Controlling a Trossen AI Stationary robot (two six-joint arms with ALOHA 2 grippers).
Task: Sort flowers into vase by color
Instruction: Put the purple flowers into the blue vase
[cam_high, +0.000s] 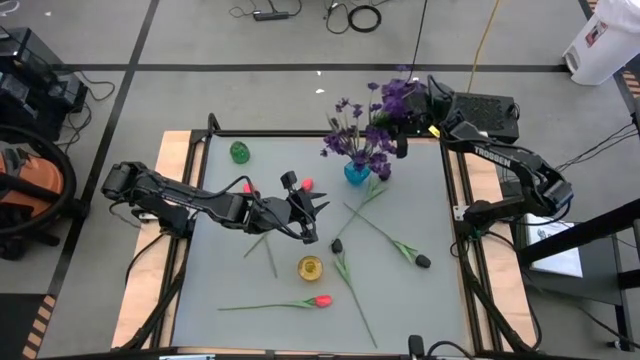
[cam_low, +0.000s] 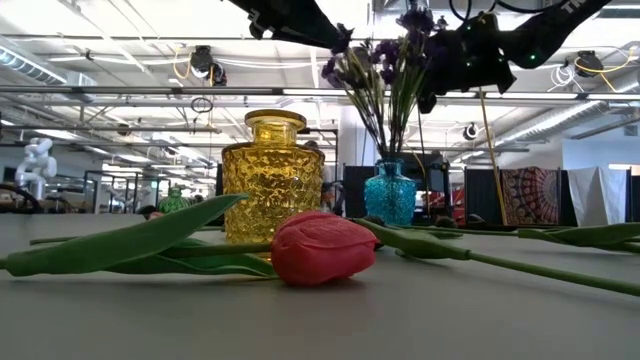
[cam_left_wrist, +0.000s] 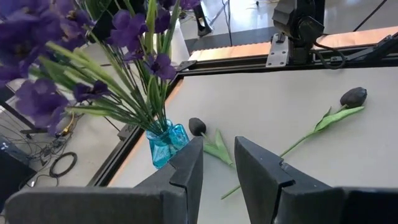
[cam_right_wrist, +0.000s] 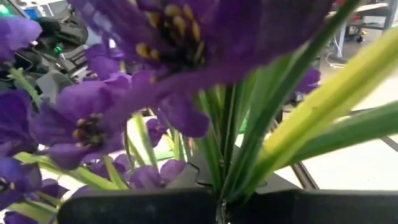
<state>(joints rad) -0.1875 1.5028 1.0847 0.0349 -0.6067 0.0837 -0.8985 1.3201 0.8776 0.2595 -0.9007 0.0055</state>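
Left gripper (cam_high: 312, 210) parted and empty at table centre; right gripper (cam_high: 402, 128) clenched on purple flowers (cam_high: 400, 95) at one o'clock.

Red-pink tulip (cam_high: 320, 300), waxy bud, lying at six o'clock; faceted yellow glass vase (cam_high: 310, 267) beside; blue glass vase (cam_high: 357, 172) crowded with purple blooms; near-black tulip (cam_high: 423, 261) at four o'clock.

Stood at the table's (cam_high: 420, 300) far edge: a vase (cam_high: 356, 173) holding a flower bunch (cam_high: 360, 135). Sat near the middle: a faceted jar (cam_high: 310, 267). Lay left of it: a tulip (cam_high: 318, 300). Rested far left: a small vase (cam_high: 239, 152).
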